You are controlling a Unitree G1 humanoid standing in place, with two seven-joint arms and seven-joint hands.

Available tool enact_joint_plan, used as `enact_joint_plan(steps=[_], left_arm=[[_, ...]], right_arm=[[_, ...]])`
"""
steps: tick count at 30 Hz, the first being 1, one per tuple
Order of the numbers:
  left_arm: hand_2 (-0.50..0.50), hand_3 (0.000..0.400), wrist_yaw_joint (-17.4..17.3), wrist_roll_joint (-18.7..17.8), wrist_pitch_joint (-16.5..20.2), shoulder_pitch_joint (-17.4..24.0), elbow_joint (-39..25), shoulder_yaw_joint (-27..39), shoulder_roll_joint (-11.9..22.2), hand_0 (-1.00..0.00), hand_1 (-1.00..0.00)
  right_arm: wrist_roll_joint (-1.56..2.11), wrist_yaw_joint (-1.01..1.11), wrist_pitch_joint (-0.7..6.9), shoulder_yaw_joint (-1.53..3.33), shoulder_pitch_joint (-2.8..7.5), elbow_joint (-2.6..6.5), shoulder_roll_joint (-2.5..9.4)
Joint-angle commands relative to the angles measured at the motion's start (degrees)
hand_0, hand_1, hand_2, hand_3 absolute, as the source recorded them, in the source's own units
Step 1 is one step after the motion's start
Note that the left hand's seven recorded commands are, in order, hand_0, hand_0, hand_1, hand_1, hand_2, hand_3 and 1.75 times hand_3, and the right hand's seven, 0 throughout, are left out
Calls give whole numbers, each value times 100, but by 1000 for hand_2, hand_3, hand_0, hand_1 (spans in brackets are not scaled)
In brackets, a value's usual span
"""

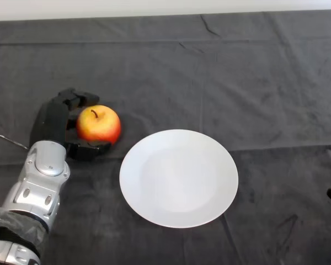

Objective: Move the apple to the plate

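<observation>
silver-grey arm (36, 196), black fingers (80, 99) curled round red-yellow apple (99, 124), white plate (179, 178) just beside

We see bare dark cloth (220, 72) on every side of the plate (179, 178) but the left. Just left of the plate, the apple (99, 125) blocks the way, with the left hand (55, 124) curled round its far and near sides.
</observation>
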Motion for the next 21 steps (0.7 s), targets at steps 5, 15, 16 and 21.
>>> enact_joint_plan(steps=[5,15,16,21], left_arm=[[0,400,154,234,249,-22,-683,130,245,-1000,-1000],[0,400,376,515,912,349,-2299,-286,-26,-1000,-1000],[0,400,398,543,957,400,-2445,-372,-59,-1000,-1000],[0,400,465,612,1108,573,-2897,-836,-179,-1000,-1000]], right_arm=[[162,39,295,20,102,234,174],[145,51,305,2,103,230,186],[143,52,306,-1,104,229,188],[132,60,313,-12,105,227,195]])
